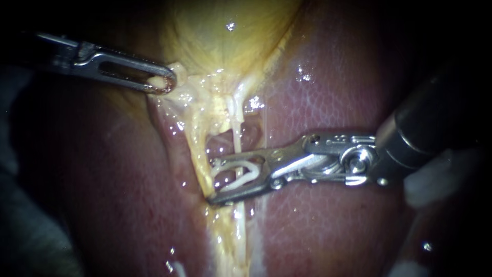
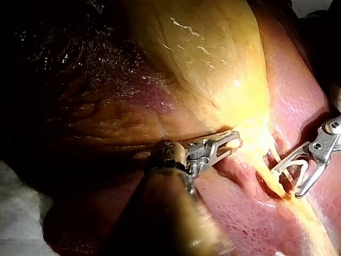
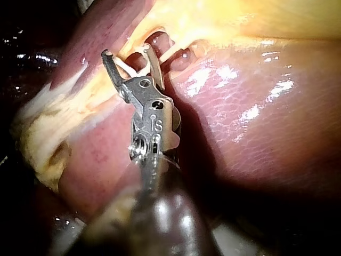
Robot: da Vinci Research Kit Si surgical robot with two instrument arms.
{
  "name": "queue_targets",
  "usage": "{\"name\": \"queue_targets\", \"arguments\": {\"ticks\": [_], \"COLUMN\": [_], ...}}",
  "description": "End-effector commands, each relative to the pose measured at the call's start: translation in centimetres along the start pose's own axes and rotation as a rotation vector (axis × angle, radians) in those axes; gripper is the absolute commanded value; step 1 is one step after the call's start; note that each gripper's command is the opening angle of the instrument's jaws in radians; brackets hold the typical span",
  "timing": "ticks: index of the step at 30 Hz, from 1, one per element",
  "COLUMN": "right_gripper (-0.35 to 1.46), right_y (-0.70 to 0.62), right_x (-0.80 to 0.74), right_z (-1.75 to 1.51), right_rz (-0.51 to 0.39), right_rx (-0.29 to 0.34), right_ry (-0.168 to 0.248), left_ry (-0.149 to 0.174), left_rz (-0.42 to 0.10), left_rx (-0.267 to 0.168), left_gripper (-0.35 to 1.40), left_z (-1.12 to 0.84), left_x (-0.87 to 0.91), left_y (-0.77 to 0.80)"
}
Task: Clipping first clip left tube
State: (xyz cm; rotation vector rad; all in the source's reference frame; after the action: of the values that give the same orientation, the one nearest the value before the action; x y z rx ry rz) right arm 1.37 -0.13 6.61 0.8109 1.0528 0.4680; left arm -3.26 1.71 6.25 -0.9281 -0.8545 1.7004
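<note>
Left tube (image 1: pixel 197 146): yellowish strand coming off the narrow end of the gallbladder (image 1: pixel 225 31), running away from it across the liver (image 1: pixel 333 102). Some way along from the gallbladder, met by the tips of the right instrument (image 1: pixel 211 180). Tips sit at the strand's edge. Cannot tell whether the strand lies fully inside the gap.

Right jaws stand wide apart, both seated on a white clip (image 1: pixel 241 174) carried between them. Clip open, not squeezed.

Thin white tube (image 1: pixel 236 131) also comes off the gallbladder's narrow end, beside the left tube on the side toward the right shaft. Crosses the gap between the jaws at the clip.

Left instrument (image 1: pixel 165 82): slotted jaws closed on pale tissue at the rim of the gallbladder's narrow end. Shaft leads off sideways from the gallbladder.

Left wrist view: same grip, pale bit pinched at the jaw tips against the gallbladder's yellow taper. Clip-carrying jaws ahead, farther from the gallbladder.

Right wrist view: open jaws with white strands between them, gallbladder just beyond.
</note>
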Motion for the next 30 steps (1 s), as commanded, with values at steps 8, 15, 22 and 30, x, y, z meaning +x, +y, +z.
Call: {"name": "queue_targets", "arguments": {"ticks": [8,15,22,30], "right_gripper": [0.50,0.50,0.50,0.50], "right_y": [0.10,0.17,0.13,-0.06], "right_x": [-0.14,-0.20,-0.16,-0.09], "right_z": [0.06,0.20,0.35,0.53], "right_rz": [0.008,0.008,0.010,-0.003], "right_rx": [-0.005,-0.009,0.015,0.065], "right_ry": [-0.003,0.001,0.057,0.108], "left_ry": [0.000,0.000,0.000,0.000], "left_rz": [0.000,0.000,0.000,0.000], "left_rx": [0.000,0.000,0.000,0.001], "left_gripper": [-0.35,-0.35,-0.35,-0.35], "left_z": [0.00,0.00,0.01,0.00], "left_x": [0.00,0.00,0.00,0.00], "left_y": [0.00,0.00,0.00,0.01]}}
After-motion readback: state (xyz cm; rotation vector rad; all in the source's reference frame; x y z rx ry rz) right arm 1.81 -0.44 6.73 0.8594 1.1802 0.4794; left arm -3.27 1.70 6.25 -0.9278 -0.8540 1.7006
